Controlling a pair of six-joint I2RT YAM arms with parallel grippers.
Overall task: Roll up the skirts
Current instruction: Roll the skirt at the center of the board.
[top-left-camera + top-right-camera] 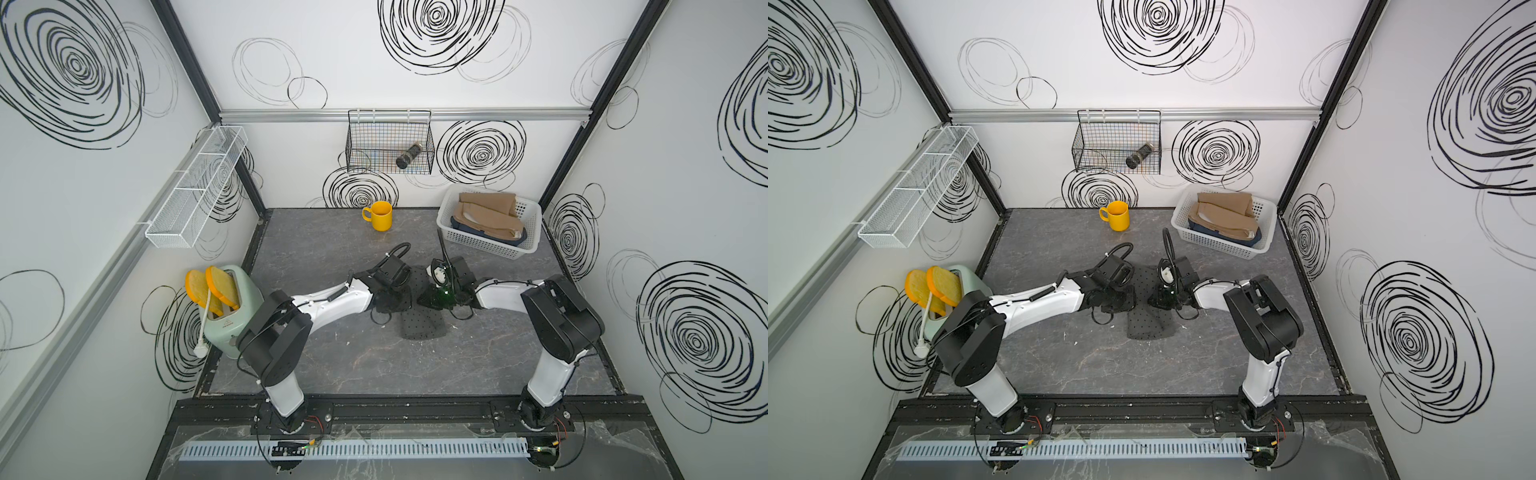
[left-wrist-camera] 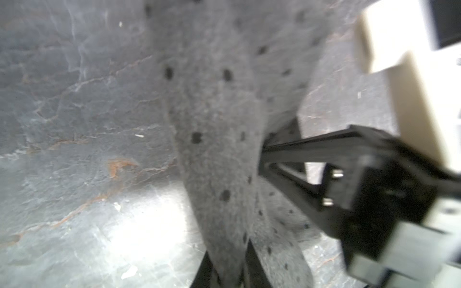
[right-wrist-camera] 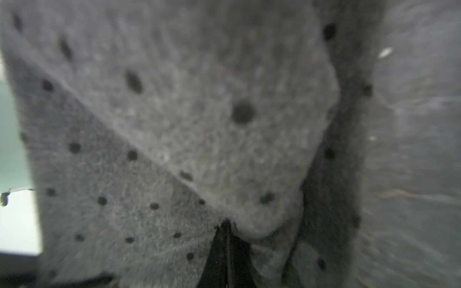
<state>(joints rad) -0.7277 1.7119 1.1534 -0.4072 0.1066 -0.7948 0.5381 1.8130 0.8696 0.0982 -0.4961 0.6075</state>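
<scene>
A dark grey skirt with black dots [image 1: 422, 326] [image 1: 1148, 326] lies crumpled mid-table between both arms. My left gripper [image 1: 397, 303] [image 2: 228, 246] is shut on a fold of it, with cloth [image 2: 219, 124] filling the gap between its fingers. My right gripper [image 1: 432, 297] [image 3: 225, 222] is shut on the skirt's opposite edge [image 3: 174, 112], and its black fingers [image 2: 311, 147] reach into the left wrist view. A tan-brown skirt [image 1: 488, 212] [image 1: 1223, 212] lies in the white basket over a dark blue denim one [image 1: 478, 233] [image 1: 1204, 227].
The white basket [image 1: 490, 246] stands at the back right. A yellow mug [image 1: 380, 215] sits at the back centre. A mint toaster [image 1: 232, 316] with toast slices is at the left edge. A black wire basket [image 1: 388, 141] and a white mesh shelf [image 1: 195, 187] hang on the walls.
</scene>
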